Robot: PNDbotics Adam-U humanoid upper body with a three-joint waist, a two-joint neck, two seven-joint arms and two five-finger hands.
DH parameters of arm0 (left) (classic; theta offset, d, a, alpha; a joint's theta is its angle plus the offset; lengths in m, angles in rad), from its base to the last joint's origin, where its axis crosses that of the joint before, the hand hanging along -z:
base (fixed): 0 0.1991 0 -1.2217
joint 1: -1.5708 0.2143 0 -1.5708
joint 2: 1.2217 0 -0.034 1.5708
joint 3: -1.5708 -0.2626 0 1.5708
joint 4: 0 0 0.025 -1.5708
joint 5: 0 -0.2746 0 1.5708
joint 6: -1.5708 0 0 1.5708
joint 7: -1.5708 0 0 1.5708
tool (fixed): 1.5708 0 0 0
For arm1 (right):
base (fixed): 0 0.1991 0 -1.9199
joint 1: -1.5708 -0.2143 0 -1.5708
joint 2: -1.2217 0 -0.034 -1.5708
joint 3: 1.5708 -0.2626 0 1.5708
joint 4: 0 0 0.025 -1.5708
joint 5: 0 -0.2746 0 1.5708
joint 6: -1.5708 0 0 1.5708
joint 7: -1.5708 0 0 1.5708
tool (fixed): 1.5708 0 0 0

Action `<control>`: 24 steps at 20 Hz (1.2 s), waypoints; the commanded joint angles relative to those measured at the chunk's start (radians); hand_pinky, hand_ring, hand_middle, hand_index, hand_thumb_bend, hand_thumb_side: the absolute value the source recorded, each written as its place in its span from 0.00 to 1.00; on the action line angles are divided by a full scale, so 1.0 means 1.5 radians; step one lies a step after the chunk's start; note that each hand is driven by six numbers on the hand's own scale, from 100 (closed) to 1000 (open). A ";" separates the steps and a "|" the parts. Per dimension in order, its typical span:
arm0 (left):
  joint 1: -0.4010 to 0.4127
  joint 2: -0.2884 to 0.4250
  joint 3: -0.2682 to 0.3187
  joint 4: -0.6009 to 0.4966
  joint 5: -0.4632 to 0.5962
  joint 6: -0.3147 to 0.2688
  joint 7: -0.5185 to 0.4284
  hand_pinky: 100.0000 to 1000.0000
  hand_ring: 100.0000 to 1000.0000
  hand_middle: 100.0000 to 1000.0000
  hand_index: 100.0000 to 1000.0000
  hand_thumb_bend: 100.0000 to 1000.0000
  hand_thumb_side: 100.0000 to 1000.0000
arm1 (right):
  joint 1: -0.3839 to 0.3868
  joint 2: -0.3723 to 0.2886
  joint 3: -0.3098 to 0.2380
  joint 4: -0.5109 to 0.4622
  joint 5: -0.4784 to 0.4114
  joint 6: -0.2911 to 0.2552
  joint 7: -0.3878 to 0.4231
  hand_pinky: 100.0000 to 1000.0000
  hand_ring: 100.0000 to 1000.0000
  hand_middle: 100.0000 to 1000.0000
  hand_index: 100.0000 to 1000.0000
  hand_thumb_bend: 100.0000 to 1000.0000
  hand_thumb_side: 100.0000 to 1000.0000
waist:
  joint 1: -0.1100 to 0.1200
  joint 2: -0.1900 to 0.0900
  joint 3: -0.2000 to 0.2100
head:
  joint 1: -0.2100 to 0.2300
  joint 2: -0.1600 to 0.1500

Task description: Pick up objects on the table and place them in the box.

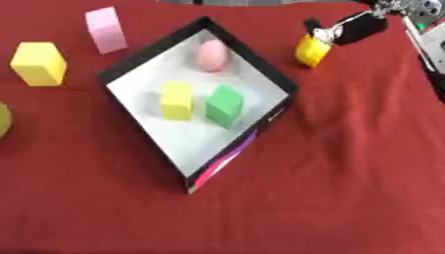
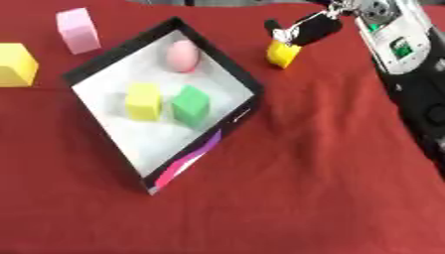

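A black-rimmed box with a white floor lies askew on the red cloth. Inside it are a pink egg shape, a yellow block and a green block. My right hand reaches in from the upper right, its fingers pinched on the top of a small yellow block just right of the box's far corner. The block hangs tilted, and whether it touches the cloth I cannot tell. A pink block and a larger yellow block sit on the cloth left of the box. My left hand shows in neither view.
A yellow-green rounded thing pokes in at the left edge. My right forearm runs down the right side. Bare red cloth stretches in front of and to the right of the box.
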 commanded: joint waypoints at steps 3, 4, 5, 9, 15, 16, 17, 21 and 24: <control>-0.004 0.024 -0.002 -0.002 0.005 -0.001 -0.008 0.66 0.82 0.72 0.70 0.11 0.62 | -0.005 -0.017 -0.009 0.040 0.052 -0.022 -0.006 1.00 0.91 0.82 0.98 0.02 0.18 | 0.002 -0.019 0.000 | 0.003 -0.007; -0.004 0.024 -0.002 -0.001 0.005 -0.001 -0.008 0.66 0.82 0.72 0.70 0.11 0.62 | -0.005 -0.017 -0.009 0.046 0.058 -0.026 -0.007 1.00 0.91 0.82 0.98 0.03 0.19 | 0.001 -0.019 0.001 | 0.003 -0.007; -0.003 0.024 -0.002 0.000 0.006 -0.001 -0.009 0.66 0.82 0.72 0.70 0.11 0.62 | -0.006 -0.016 -0.009 0.051 0.064 -0.030 -0.010 1.00 0.91 0.82 0.98 0.05 0.21 | 0.001 -0.018 0.001 | 0.004 -0.008; -0.003 0.023 -0.004 0.004 0.009 -0.001 -0.012 0.66 0.82 0.72 0.70 0.11 0.63 | -0.008 -0.013 -0.005 0.072 0.089 -0.042 -0.019 0.99 0.91 0.82 0.98 0.07 0.22 | 0.000 -0.017 0.004 | 0.003 -0.012; -0.002 0.022 -0.005 0.007 0.012 0.000 -0.016 0.66 0.82 0.73 0.70 0.10 0.64 | -0.011 -0.013 -0.003 0.092 0.117 -0.052 -0.033 1.00 0.92 0.84 1.00 0.17 0.30 | -0.001 -0.014 0.005 | 0.002 -0.014; -0.002 0.022 -0.005 0.008 0.012 0.000 -0.018 0.66 0.82 0.73 0.70 0.10 0.64 | -0.011 -0.013 -0.003 0.094 0.122 -0.054 -0.037 1.00 0.92 0.84 1.00 0.18 0.31 | -0.001 -0.014 0.005 | 0.002 -0.015; -0.002 0.022 -0.005 0.008 0.013 -0.001 -0.019 0.66 0.82 0.73 0.70 0.10 0.64 | -0.012 -0.013 -0.003 0.095 0.126 -0.055 -0.040 1.00 0.92 0.84 1.00 0.19 0.32 | -0.001 -0.013 0.005 | 0.002 -0.015; -0.001 0.022 -0.006 0.011 0.016 -0.002 -0.022 0.66 0.83 0.73 0.70 0.09 0.64 | -0.013 -0.015 -0.003 0.103 0.145 -0.059 -0.052 1.00 0.92 0.85 1.00 0.23 0.36 | -0.001 -0.010 0.006 | 0.000 -0.018; -0.002 0.022 -0.006 0.012 0.017 -0.003 -0.024 0.66 0.83 0.73 0.70 0.09 0.65 | -0.015 -0.016 -0.003 0.111 0.163 -0.061 -0.062 1.00 0.93 0.86 1.00 0.25 0.38 | -0.001 -0.007 0.006 | -0.001 -0.020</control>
